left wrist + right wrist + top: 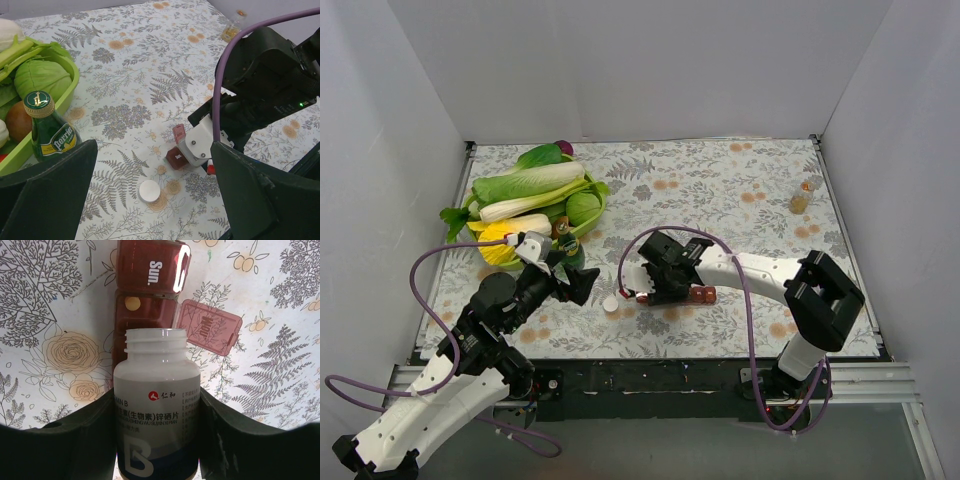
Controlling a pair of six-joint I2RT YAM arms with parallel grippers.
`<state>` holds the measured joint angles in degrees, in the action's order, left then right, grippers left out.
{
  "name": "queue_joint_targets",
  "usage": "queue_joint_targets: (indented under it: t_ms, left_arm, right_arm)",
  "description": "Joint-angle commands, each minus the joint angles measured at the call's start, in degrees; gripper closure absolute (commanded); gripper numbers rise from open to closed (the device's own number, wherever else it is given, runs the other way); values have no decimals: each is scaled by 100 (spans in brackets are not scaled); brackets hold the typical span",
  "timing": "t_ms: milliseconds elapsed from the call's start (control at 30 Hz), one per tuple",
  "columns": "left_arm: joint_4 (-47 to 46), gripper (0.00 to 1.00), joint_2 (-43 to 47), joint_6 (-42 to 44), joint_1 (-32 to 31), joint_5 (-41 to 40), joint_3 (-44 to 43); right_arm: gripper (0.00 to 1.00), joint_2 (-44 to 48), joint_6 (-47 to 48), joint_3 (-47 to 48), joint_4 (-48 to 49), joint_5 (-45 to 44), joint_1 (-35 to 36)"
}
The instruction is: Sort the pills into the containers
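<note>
The containers are a dark red-brown strip [697,295] lying by my right gripper [648,287]. In the right wrist view its end compartment, marked Sun. [150,270], is closed. The one beside it is open, lid [207,327] flipped aside, with one orange pill [132,303] inside. My right gripper [157,412] is shut on an uncapped grey-white pill bottle [156,390], its mouth tipped over the open compartment. The bottle's white cap [149,191] lies on the cloth. My left gripper [155,200] is open and empty above the cap; the strip's end [176,158] shows beyond it.
A green Perrier bottle [50,132] stands beside a green basket [598,205] of vegetables at the left. A small amber bottle [803,198] stands at the far right. White walls close in the table on three sides.
</note>
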<state>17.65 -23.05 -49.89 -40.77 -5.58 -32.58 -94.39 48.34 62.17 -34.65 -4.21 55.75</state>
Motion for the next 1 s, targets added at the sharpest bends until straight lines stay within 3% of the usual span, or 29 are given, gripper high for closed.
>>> queue_joint_targets:
  t_ms: [0, 967]
  left_arm:
    - [46, 2, -7, 23, 17, -48, -38]
    - [37, 2, 11, 5, 17, -30, -47]
  right_arm:
    - [97, -88, 106, 278, -138, -133, 68]
    - [98, -132, 176, 427, -314, -326, 173]
